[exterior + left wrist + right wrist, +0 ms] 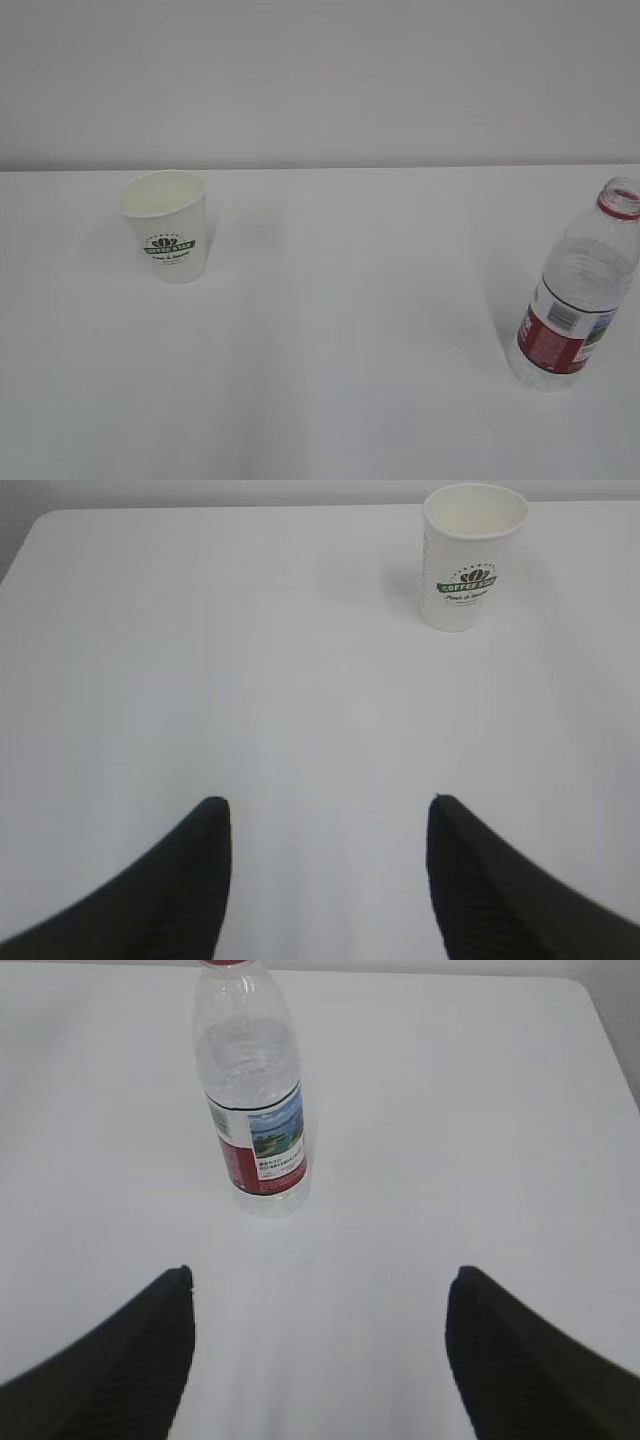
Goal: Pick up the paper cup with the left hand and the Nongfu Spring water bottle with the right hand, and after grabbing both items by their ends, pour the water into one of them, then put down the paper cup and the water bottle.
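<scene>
While neither arm shows in the exterior view, each wrist view has its own target ahead of spread, empty jaws. From the left gripper (pixel 328 825) the cup (pixel 473 555) stands forward and off to the right, well apart from the fingertips, upright with its mouth up and its logo facing the camera; it sits near the far edge of the table (pixel 200 660), whose far left corner shows rounded in that view. From the right gripper (pixel 318 1295) the bottle (pixel 250 1090) stands forward and a little left of the jaw line, nearer than the cup is to its gripper, upright, long axis vertical, uncapped, with water in it. In the exterior view the cup is toward the far left and the bottle close to the right edge of the picture, well apart from each other, with bare tabletop between them. My judgement is that each arm needs a forward reach with a sideways correction, the left one the larger. Nothing crowds either object, so the jaws have room on both sides; the bottle, tall and open, looks the easier to tip.
</scene>
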Controlling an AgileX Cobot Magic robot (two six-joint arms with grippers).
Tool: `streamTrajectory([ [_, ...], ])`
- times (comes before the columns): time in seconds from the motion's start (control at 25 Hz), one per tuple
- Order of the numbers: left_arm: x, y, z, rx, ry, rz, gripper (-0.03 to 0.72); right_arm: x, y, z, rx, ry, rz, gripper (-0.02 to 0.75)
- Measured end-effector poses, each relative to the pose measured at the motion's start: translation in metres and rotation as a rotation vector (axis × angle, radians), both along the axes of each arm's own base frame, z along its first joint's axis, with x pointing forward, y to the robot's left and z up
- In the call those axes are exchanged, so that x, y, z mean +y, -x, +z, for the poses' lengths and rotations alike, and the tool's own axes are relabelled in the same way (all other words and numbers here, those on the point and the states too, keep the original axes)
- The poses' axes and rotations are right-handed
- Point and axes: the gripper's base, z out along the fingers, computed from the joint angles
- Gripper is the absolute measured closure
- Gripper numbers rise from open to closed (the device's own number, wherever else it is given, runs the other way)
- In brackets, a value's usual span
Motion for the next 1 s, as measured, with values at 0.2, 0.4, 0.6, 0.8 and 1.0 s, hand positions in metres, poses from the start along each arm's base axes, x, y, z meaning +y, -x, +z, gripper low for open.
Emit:
streamTrajectory([
  [0.2, 0.0, 0.0, 0.0, 0.0, 0.0, 0.0, 0.238, 0.0, 0.0, 0.0, 0.0, 0.0, 0.0, 0.15],
  [0.4, 0.0, 0.0, 0.0, 0.0, 0.0, 0.0, 0.238, 0.0, 0.0, 0.0, 0.0, 0.0, 0.0, 0.15],
  [0.6, 0.0, 0.0, 0.0, 0.0, 0.0, 0.0, 0.238, 0.0, 0.0, 0.0, 0.0, 0.0, 0.0, 0.15],
  [0.8, 0.0, 0.0, 0.0, 0.0, 0.0, 0.0, 0.238, 0.0, 0.0, 0.0, 0.0, 0.0, 0.0, 0.15],
  [1.0, 0.0, 0.0, 0.0, 0.0, 0.0, 0.0, 0.238, 0.0, 0.0, 0.0, 0.0, 0.0, 0.0, 0.15],
])
